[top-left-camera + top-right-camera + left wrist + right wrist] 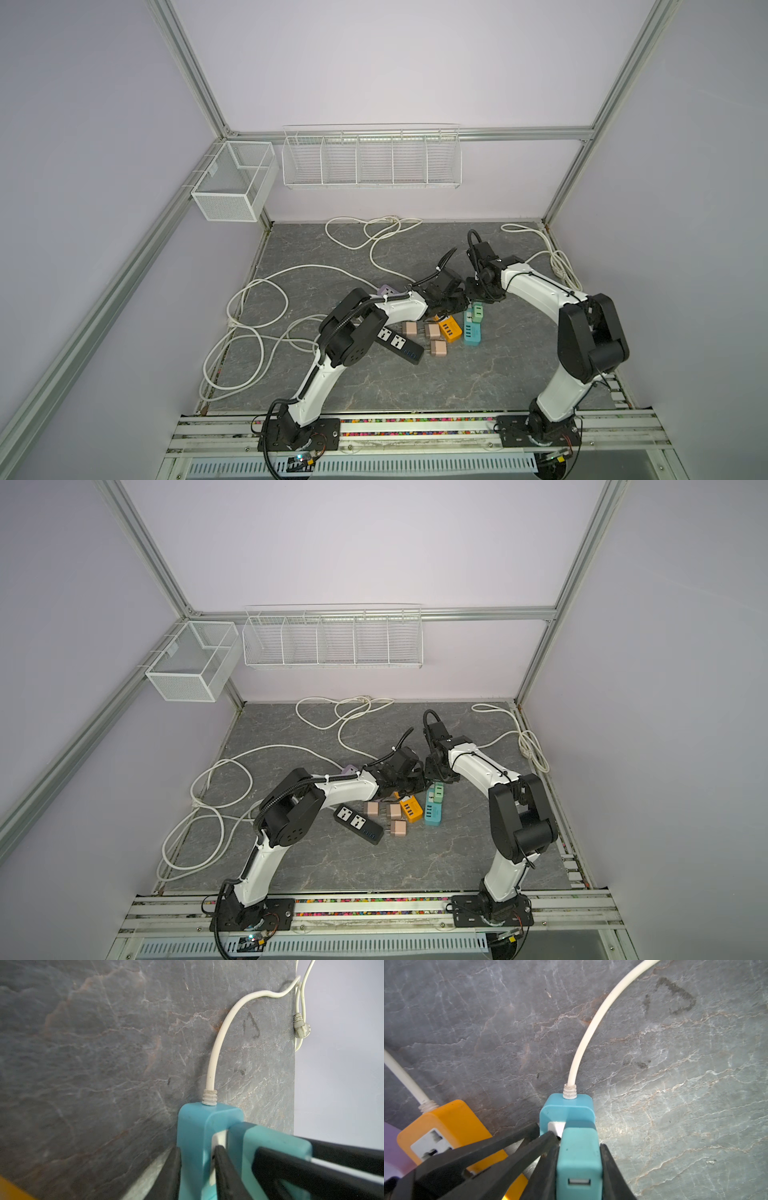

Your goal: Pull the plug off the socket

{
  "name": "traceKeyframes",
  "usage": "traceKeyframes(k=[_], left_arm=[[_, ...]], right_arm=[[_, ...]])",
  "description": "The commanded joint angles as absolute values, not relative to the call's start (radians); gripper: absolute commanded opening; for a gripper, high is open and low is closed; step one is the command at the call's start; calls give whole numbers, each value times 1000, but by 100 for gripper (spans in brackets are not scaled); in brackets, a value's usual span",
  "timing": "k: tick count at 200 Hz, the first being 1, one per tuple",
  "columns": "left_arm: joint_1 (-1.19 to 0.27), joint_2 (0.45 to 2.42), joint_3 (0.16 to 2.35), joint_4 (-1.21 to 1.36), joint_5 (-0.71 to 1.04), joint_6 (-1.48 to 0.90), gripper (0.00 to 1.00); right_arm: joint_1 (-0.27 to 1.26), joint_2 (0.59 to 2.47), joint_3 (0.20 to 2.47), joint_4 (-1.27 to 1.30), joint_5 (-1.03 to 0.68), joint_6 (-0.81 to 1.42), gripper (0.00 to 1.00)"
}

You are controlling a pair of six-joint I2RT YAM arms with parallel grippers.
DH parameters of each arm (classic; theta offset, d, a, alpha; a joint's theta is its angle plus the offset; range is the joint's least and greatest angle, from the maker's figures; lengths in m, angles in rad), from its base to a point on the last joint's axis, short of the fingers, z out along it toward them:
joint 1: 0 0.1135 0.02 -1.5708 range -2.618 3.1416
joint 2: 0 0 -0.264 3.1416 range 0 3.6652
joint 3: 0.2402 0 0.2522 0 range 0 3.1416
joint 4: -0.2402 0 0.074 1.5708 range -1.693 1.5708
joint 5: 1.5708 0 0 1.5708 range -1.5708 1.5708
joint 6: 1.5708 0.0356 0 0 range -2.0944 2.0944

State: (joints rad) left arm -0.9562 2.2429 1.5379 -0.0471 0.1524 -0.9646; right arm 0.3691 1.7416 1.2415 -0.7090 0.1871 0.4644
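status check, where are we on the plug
Left gripper shut on socket, right gripper shut on plug. Plug not yet out. Orange strip close alongside, not blocking.

The desk (374, 386) is dark grey stone, veined in pale white with rusty streaks. On it, a sky-blue socket strip (566, 1109) with a white face carries a mint-teal plug (579, 1153). Beside it lie an orange strip (452, 1118), also white-faced, and a lilac strip (392, 1147). A black strip (401, 345) has white outlets, and three adapters (437, 348) are dusty pink-beige. The cords (591, 1028) are cream-white, the wire baskets (370, 160) white, the walls (395, 62) pale lavender.
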Motion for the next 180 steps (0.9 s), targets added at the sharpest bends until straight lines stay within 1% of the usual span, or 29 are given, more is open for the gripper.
traceKeyframes(k=[1,18,39,66,90,126,157,180], left_arm=[[-962,2310,1473,-319,100,-965,29],[-962,2310,1461,-314,103,-969,29],[-962,2314,1448,-296,113,-980,29],[-963,2321,1449,-285,124,-988,29],[-963,2323,1446,-290,123,-989,29],[-964,2323,1440,-281,126,-990,29],[-966,2333,1449,-287,126,-994,29],[-968,2318,1434,-280,106,-997,29]], right_arm=[[366,1727,1269,-681,169,475,14],[333,1709,1260,-695,169,463,14],[327,1694,1244,-690,191,467,14],[356,1721,1247,-654,129,495,11],[380,1743,1287,-696,187,480,11],[339,1710,1264,-713,241,459,11],[376,1749,1294,-711,229,469,10],[407,1757,1295,-675,185,486,9]])
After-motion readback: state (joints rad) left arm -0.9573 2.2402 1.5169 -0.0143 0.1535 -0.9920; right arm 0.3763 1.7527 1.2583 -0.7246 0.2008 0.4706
